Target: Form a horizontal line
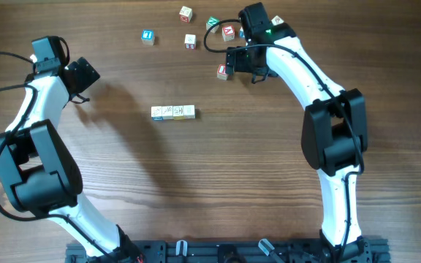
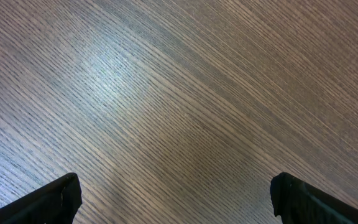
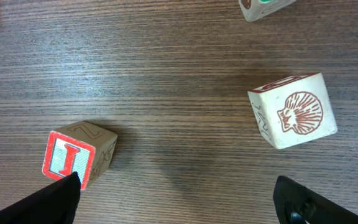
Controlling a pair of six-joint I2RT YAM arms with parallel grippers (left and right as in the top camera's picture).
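One wooden surface [image 1: 210, 183] carries everything. Over bare wood, the left gripper [image 2: 173, 200] is spread wide and holds nothing. Far back, the right gripper [image 3: 176, 200] is also spread wide and empty, with a red-lettered cube [image 3: 73, 155] beside one finger and a shell cube [image 3: 294, 112] near the other. The horizontal line [image 1: 172, 112], four touching cubes, lies mid-surface, well apart from both.

One wooden cube [image 3: 76, 158] shows a red capital I on a pale blue panel inside a red border; its upper face carries what looks like an outlined Z; a second cube [image 3: 294, 112] bears a red scallop-shell picture; the horizontal line [image 1: 173, 112], mid-tabletop [image 1: 218, 183], and the loose cubes [image 1: 148, 36] near the far edge carry printing too small to read.
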